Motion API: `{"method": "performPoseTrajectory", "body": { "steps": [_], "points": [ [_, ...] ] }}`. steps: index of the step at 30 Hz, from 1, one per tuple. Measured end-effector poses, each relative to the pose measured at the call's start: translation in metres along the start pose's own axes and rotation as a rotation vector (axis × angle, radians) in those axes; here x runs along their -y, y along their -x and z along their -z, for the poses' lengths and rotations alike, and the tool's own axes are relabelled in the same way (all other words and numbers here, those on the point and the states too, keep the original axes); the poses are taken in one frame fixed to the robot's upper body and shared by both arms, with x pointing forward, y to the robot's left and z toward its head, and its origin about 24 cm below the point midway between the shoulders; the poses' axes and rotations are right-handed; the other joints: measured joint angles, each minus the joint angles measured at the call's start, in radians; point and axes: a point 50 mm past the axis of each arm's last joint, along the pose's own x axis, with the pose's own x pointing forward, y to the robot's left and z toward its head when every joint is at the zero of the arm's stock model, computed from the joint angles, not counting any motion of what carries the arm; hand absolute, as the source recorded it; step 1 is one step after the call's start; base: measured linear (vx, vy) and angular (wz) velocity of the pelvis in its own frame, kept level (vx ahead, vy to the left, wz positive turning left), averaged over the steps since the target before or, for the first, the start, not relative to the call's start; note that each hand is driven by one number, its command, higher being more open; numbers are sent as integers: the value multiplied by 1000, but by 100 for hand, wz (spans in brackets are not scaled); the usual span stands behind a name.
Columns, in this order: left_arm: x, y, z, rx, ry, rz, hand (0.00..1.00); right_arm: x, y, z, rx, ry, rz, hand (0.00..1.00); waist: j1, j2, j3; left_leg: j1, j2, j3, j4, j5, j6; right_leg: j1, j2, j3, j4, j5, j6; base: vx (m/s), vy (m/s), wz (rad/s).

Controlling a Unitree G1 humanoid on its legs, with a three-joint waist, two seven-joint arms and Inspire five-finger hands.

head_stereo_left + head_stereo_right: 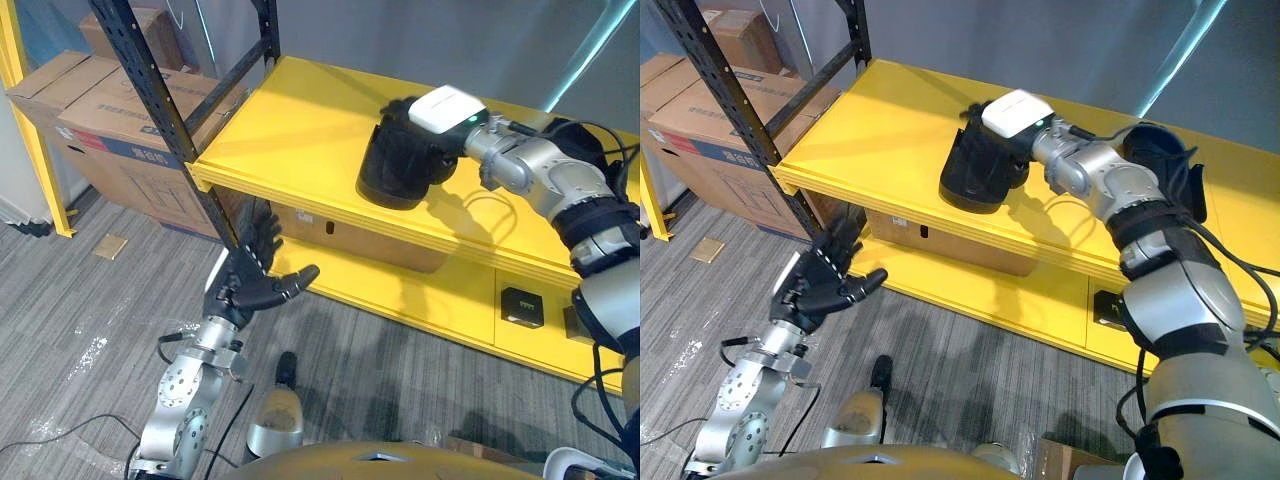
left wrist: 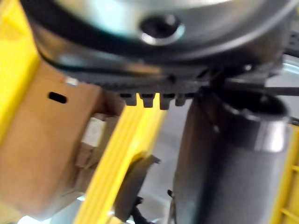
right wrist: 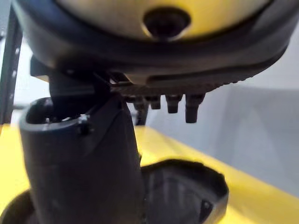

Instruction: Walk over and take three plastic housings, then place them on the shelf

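Note:
A black plastic housing point(image 1: 395, 165) lies flat, open side up, on the yellow shelf point(image 1: 290, 130). My right hand point(image 1: 440, 112) rests over the housing's top, fingers reaching straight across it and the thumb point(image 3: 84, 163) down against its rim point(image 3: 187, 186). A second dark housing point(image 1: 1155, 150) sits further right on the shelf, partly hidden behind my right forearm. Below the shelf's front edge, my left hand point(image 1: 250, 280) hangs in the air, open with spread fingers and holding nothing.
A black perforated upright point(image 1: 165, 110) stands at the shelf's left corner. Cardboard boxes point(image 1: 100, 110) are stacked to its left. A cardboard box point(image 1: 340, 235) and a small black box point(image 1: 522, 305) lie on the lower yellow level. Grey floor lies below.

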Motion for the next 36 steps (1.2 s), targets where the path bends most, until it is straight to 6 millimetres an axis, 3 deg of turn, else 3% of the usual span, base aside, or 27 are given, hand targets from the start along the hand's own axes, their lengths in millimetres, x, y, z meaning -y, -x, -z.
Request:
{"method": "performPoseTrajectory", "body": {
  "steps": [2,5,7,8,10,16,18,21,23,27,36],
  "points": [
    [4,-3,-35,175,-56,27,100,19,14,5,-67,-163,244,100,-20,1,-1,5,-10,3,0,1,0,5,-11,-1,0,1,3,0,0,0],
    [6,-5,-59,301,-105,44,100,39,37,8,-103,-378,490,100,-33,4,-4,11,-12,15,0,1,0,3,-14,11,0,3,5,-26,3,-9],
    [3,-7,-73,363,-158,22,100,47,69,4,-85,-683,686,100,-66,12,-23,12,-8,29,-1,-1,-1,-7,-14,26,1,4,5,-53,-11,-17],
    [1,-7,-74,363,-193,7,100,46,76,1,-64,-776,700,100,-81,14,-30,14,-7,32,-1,-3,-1,-7,-14,29,-1,4,5,-43,-18,-27],
    [-6,-5,-79,358,-298,-34,100,27,104,-11,-14,-1018,660,100,-122,17,-51,31,-2,63,-1,-23,-9,-18,-14,60,-4,0,-2,-52,-12,-36],
    [-6,-9,-77,308,-490,-45,100,-46,160,-43,-71,-1385,442,100,-198,27,-72,25,23,147,-1,-36,-9,-79,8,162,-27,14,-7,-29,-26,-43],
    [-10,-15,-71,261,-546,-59,100,-55,170,-46,-73,-1436,397,100,-212,28,-73,23,26,157,-1,-38,-12,-88,12,177,-36,23,-7,2,-35,-26],
    [-25,-20,-55,147,-609,-118,100,-51,183,-52,-27,-1402,338,100,-224,32,-75,15,28,176,0,-37,-11,-116,12,202,-30,28,-10,24,-27,-21],
    [-33,-20,-47,88,-628,-160,100,-46,186,-56,7,-1385,336,100,-242,31,-75,3,27,179,1,-33,-6,-134,11,210,-17,31,-5,47,-28,-8],
    [-36,-30,-27,-3,-637,-200,100,-41,189,-56,23,-1364,375,100,-245,32,-75,-2,27,190,4,-33,-6,-159,8,228,5,26,-11,31,-24,-8],
    [-60,-44,-14,-68,-673,-387,100,-34,189,-55,60,-1383,441,100,-271,46,-45,-12,24,224,4,-37,-11,-252,-13,284,110,-20,-20,-59,-9,-12]
  ]
}}
